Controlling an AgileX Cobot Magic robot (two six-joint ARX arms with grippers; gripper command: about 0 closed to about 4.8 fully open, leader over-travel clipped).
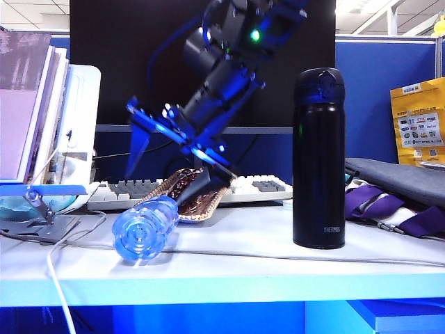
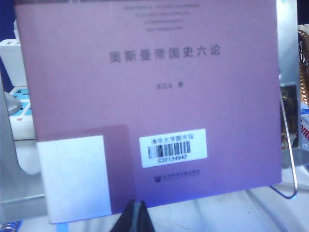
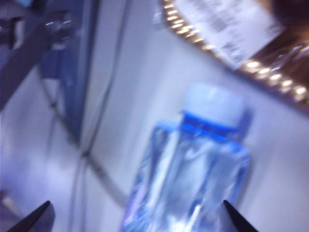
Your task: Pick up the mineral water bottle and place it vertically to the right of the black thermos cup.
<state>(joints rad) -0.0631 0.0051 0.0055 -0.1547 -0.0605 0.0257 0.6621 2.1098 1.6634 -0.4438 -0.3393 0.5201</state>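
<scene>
The counter (image 1: 264,268) carries everything here, and the biggest item in play is the black thermos (image 1: 318,158), which stands upright toward the right side with open surface further right, before a heap of cloth and purple straps (image 1: 396,202). Left of it, well apart, the water bottle (image 1: 147,226) lies on its side with its base toward the exterior camera and its neck pointing back toward a keyboard (image 1: 201,189) and a shiny gold-edged packet (image 1: 198,195). Its clear ribbed walls look thin, so it probably dents under a hard squeeze, and the round body can roll away if nudged from one side. It looks smooth enough to slip, and whether it holds any water cannot be told. The ribbed middle, below the shoulder, seems the best place to take hold, since the narrow neck would let it swing when turned upright. The right end effector (image 1: 177,139) hangs over the neck end with its jaws spread wide and nothing between them; in its wrist view the two fingertips (image 3: 36,220) sit on either side of the bottle's body (image 3: 193,179), with the white cap (image 3: 215,104) beyond. The left end effector (image 2: 134,217) sits at the far left facing a purple book (image 2: 149,96) on a stand; only a dark tip shows, and it appears closed and empty.
</scene>
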